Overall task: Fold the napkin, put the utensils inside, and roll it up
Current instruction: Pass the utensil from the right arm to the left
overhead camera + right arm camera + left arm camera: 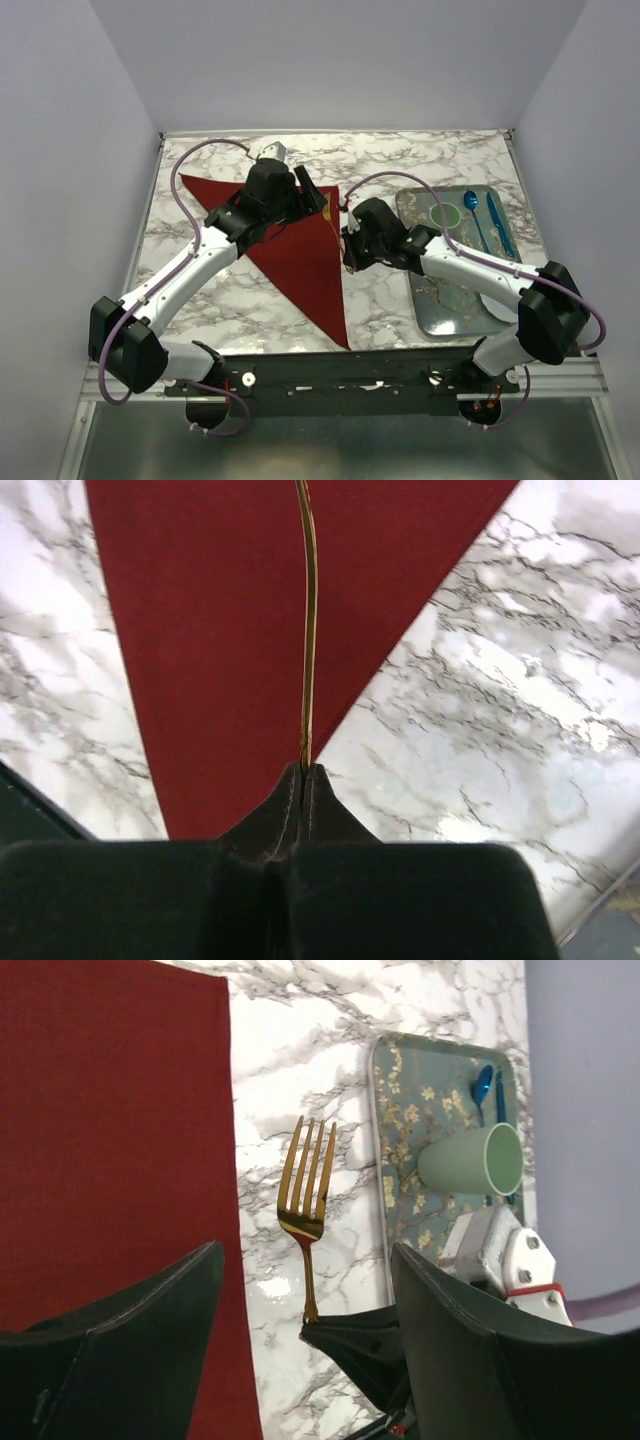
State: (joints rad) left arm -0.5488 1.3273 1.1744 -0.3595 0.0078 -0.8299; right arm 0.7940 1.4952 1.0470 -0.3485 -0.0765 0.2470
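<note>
The right gripper (303, 780) clamps the handle of the gold fork (307, 1185) beside the dark red napkin (305, 255). The left gripper (305, 1250) hangs nearby, jaws apart.

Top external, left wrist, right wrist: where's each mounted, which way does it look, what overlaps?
Top external: above and behind the robot, looking down; left arm, right arm, napkin, tray show.
Left wrist: on the left arm, facing past its open left gripper toward fork, cup.
Right wrist: on the right arm, facing along the right gripper, shut on the fork, over the napkin.
Shared: both wrist views show fork and napkin.
</note>
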